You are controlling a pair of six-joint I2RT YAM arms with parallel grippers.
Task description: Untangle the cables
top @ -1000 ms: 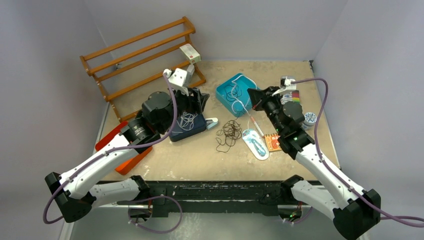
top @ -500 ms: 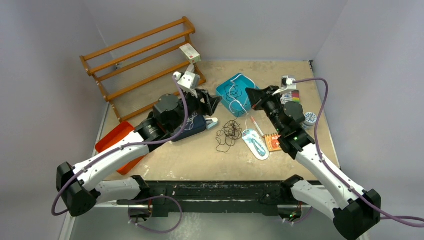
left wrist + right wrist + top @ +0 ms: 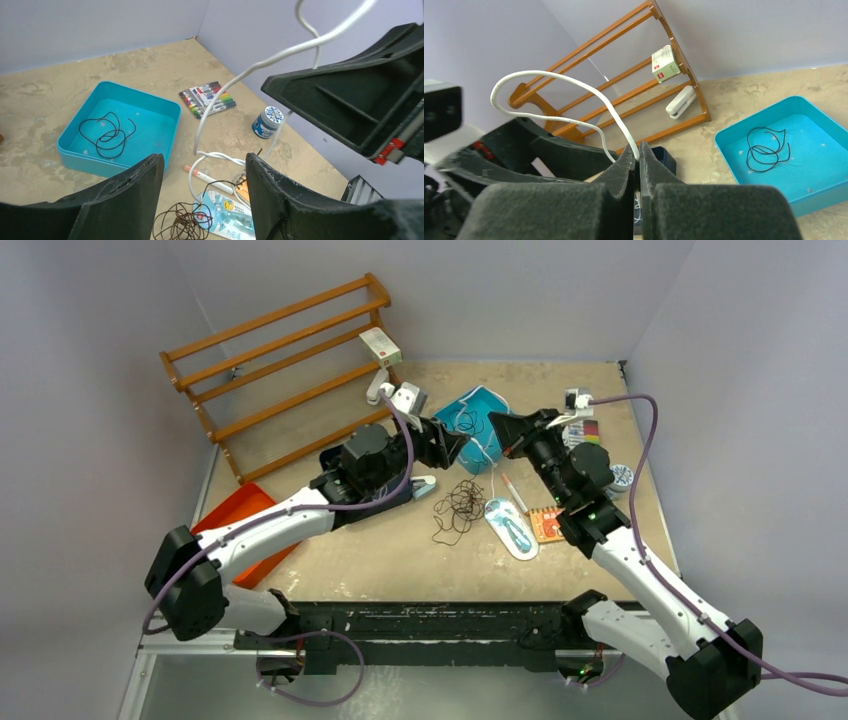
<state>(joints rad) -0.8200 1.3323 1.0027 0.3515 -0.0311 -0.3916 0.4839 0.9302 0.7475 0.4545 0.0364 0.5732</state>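
My right gripper (image 3: 504, 436) is shut on the white cable (image 3: 494, 468) and holds it raised; the cable hangs down in loops above the table. In the right wrist view the gripper (image 3: 637, 156) pinches the white cable (image 3: 549, 75), which arcs above it. My left gripper (image 3: 461, 444) is open and empty, close to the left of the right gripper and the hanging white cable (image 3: 235, 80), above the table (image 3: 204, 192). The black cable (image 3: 466, 425) lies coiled in a teal tray (image 3: 490, 397). The dark brown cable (image 3: 458, 504) is a tangle on the table.
A wooden rack (image 3: 280, 350) stands back left, an orange tray (image 3: 235, 520) at the left edge, a dark blue case (image 3: 385, 495) under my left arm. A blue package (image 3: 510, 527), pen (image 3: 515, 490), markers (image 3: 590, 430) and round tin (image 3: 620, 476) lie by my right arm.
My left arm has swung right, from over the dark blue case to beside the teal tray and the right gripper. My right gripper has stayed put, still holding the white cable.
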